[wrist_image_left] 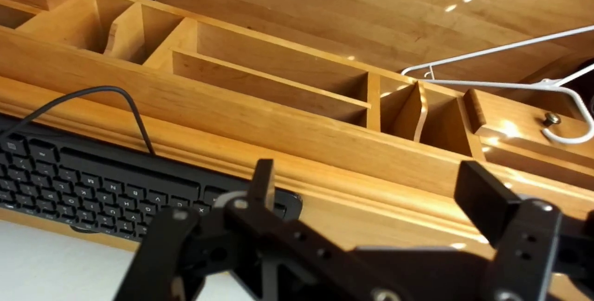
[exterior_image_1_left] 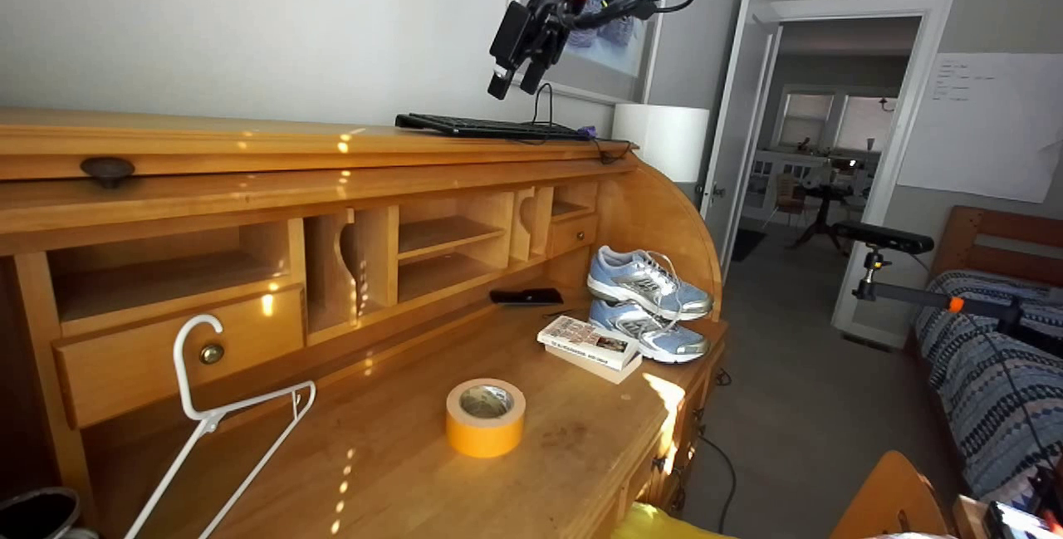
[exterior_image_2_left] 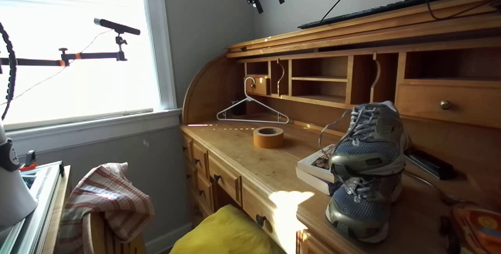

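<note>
My gripper (exterior_image_1_left: 515, 87) is open and empty, in the air above the desk's top ledge. It also shows in an exterior view (exterior_image_2_left: 270, 4) and in the wrist view (wrist_image_left: 371, 180). The nearest thing is a black keyboard (wrist_image_left: 102, 185) lying on that ledge; it shows in both exterior views (exterior_image_1_left: 490, 127) (exterior_image_2_left: 383, 9). In the wrist view, one finger overlaps the keyboard's end, with no visible contact. Below, a white hanger (exterior_image_1_left: 208, 418) (exterior_image_2_left: 250, 99) stands at one end of the desk, also seen in the wrist view (wrist_image_left: 501, 85). An orange tape roll (exterior_image_1_left: 486, 435) (exterior_image_2_left: 268, 139) lies on the desktop.
The wooden desk has cubbies and small drawers (exterior_image_1_left: 573, 233) under the ledge. Stacked blue-grey shoes (exterior_image_1_left: 648, 286) (exterior_image_2_left: 368, 140) stand beside two books (exterior_image_1_left: 590, 341) and a flat black object (exterior_image_1_left: 526, 296). A white cylinder (exterior_image_1_left: 660, 140) stands beyond the ledge. A cable loops above the keyboard.
</note>
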`<state>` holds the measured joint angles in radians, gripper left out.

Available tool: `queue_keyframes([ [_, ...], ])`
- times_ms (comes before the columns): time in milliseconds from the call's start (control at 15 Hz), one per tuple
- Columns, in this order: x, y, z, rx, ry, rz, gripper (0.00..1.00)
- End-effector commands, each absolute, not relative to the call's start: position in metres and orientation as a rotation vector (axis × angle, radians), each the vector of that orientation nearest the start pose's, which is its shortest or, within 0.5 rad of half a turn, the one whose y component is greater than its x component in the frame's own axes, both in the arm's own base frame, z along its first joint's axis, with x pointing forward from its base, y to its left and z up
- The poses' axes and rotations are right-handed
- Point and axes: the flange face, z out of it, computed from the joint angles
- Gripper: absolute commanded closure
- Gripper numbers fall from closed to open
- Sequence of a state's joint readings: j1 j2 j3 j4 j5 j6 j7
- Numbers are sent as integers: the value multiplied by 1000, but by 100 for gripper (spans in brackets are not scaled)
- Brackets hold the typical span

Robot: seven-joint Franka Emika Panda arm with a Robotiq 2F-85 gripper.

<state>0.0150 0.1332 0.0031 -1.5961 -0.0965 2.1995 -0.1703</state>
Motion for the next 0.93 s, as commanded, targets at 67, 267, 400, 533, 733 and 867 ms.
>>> queue_keyframes([
  [67, 671, 16, 598, -3166, -275, -776, 0],
  [267, 685, 18, 593, -3170, -280, -787, 0],
  [400, 692, 20, 590, -3160, -295, -785, 0],
  [533, 697, 21, 586, -3163, -300, -771, 0],
  [733, 693, 19, 586, -3153, -309, -780, 0],
  [867, 695, 19, 586, -3152, -310, -785, 0],
])
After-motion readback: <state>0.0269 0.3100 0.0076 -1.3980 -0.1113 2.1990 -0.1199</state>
